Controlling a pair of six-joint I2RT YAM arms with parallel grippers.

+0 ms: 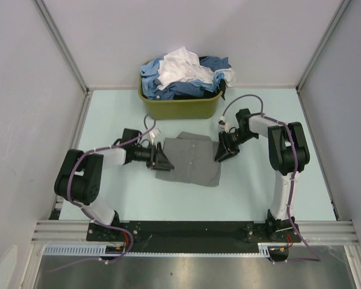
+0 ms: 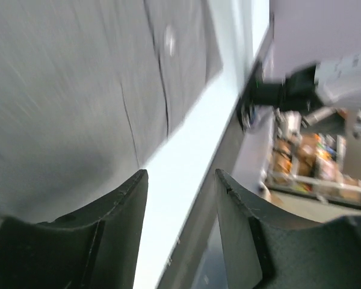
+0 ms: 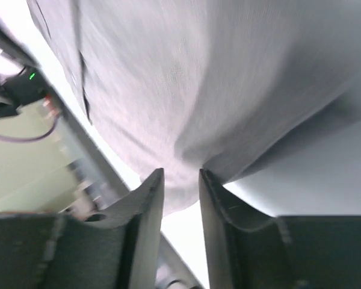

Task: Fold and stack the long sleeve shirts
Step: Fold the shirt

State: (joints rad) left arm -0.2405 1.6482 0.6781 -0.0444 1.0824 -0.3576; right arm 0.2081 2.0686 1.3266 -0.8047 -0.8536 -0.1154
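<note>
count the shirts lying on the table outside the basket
1: the plain grey cloth button-up shirt lies on the pale green table. More shirts are heaped in the olive-green plastic basket behind it; how many it hides is unclear.

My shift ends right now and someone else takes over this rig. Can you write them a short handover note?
Left end effector: open at the left edge of the grey shirt, bare table between its jaws.
Right end effector: jaws narrow, opening over the shirt's right edge, where the cloth bunches.
Things: the grey shirt lies mid-table. The white, blue and dark blue shirts are heaped in the olive-green basket behind it.
Done: the grey shirt is out and looks partly folded, with no sleeves spread.
Left: finish this fold, then fold the basket's shirts and stack them all. No stack yet.
</note>
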